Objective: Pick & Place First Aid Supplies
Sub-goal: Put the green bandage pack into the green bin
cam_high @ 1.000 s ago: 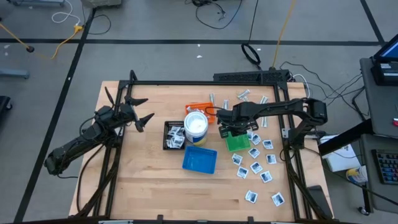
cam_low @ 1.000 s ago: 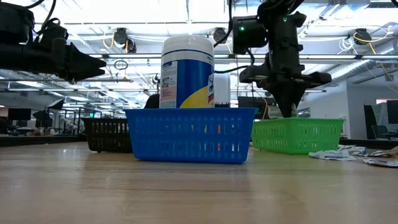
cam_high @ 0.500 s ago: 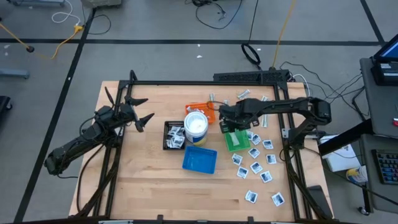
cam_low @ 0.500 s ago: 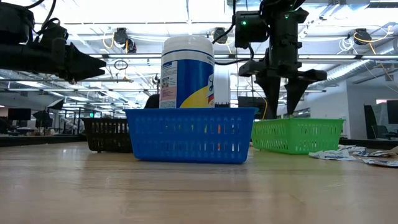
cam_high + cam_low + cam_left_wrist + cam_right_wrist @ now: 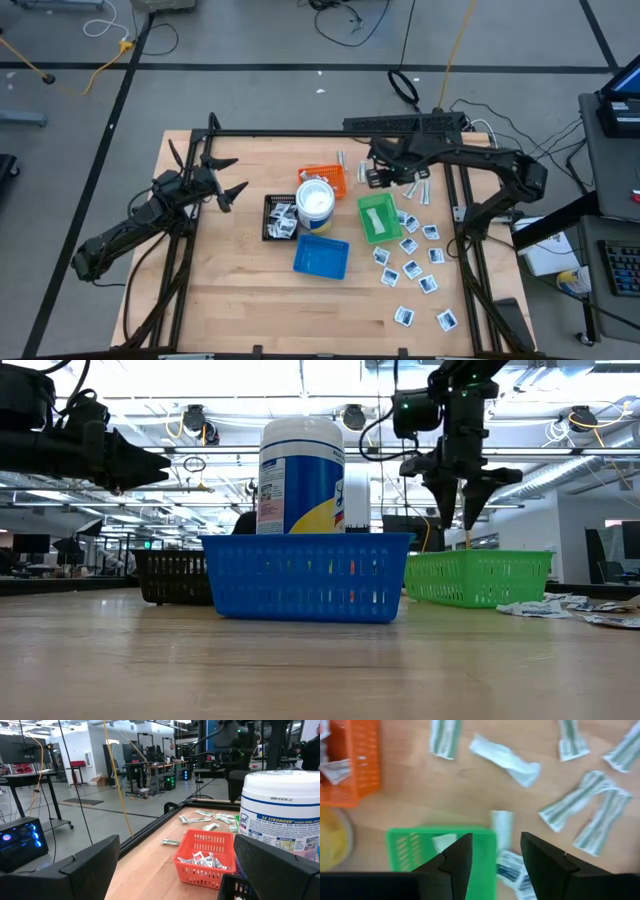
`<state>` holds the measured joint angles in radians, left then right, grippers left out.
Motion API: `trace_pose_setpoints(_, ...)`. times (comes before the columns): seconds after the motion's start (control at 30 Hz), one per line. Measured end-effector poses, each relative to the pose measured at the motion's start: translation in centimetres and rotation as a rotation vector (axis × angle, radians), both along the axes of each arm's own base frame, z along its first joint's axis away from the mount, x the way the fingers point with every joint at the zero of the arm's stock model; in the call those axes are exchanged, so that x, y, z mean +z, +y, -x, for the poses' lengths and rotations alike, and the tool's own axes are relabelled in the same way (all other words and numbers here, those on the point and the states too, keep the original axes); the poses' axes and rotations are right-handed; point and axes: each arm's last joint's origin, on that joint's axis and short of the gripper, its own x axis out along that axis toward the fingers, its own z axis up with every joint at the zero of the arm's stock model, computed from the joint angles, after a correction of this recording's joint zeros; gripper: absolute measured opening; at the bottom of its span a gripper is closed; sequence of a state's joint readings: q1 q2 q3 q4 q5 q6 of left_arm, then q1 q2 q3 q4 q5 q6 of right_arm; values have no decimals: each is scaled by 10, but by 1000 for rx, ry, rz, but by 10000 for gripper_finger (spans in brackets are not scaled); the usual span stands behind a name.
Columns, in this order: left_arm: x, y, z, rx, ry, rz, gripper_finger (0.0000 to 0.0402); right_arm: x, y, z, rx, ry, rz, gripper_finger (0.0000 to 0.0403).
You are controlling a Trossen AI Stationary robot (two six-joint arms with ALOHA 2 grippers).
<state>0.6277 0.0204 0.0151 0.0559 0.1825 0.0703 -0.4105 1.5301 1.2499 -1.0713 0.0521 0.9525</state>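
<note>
My right gripper (image 5: 385, 172) (image 5: 462, 500) (image 5: 496, 855) hangs open and empty above the table, just beyond the far edge of the green tray (image 5: 379, 217) (image 5: 420, 851), fingers pointing down. A pale packet (image 5: 444, 841) lies flat inside that tray. Narrow wrapped strips (image 5: 395, 155) (image 5: 505, 759) lie scattered on the wood near the far edge. Small white square packets (image 5: 415, 265) lie flat on the table's right side. My left gripper (image 5: 228, 178) (image 5: 175, 865) waits open above the table's left part.
An orange tray (image 5: 330, 180) (image 5: 205, 857) holds several packets. The white tub with a blue band (image 5: 315, 203) (image 5: 301, 475) stands between it and the blue tray (image 5: 321, 257). A black tray (image 5: 280, 217) with packets sits left of the tub. A black frame (image 5: 300, 133) borders the table.
My right gripper stood with its fingers shut, low at the green tray; it opened, rose and moved toward the table's far edge, clear of the tray. The green tray, covered by the gripper before, now shows a pale packet inside it.
</note>
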Motion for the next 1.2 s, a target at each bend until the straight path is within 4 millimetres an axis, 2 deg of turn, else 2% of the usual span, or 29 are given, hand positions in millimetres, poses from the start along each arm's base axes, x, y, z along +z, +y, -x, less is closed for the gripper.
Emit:
trace_pose_setpoints(0.2, 0, 0, 0, 0, 0, 0, 397, 0, -16, 6, -42, -17, 10, 148)
trace_pose_setpoints(0.3, 0, 0, 0, 0, 0, 0, 397, -1, -31, 1, -72, -36, 23, 144)
trace_pose_setpoints(0.53, 0, 0, 0, 0, 0, 0, 397, 4, -72, -30, -107, -54, 35, 143)
trace_pose_setpoints(0.87, 0, 0, 0, 0, 0, 0, 397, 10, -124, -90, -64, -145, 71, 143)
trace_pose_setpoints(1.07, 0, 0, 0, 0, 0, 0, 397, 6, -144, -116, -48, -198, 56, 143)
trace_pose_setpoints(1.2, 0, 0, 0, 0, 0, 0, 397, -4, -149, -122, -48, -186, 47, 143)
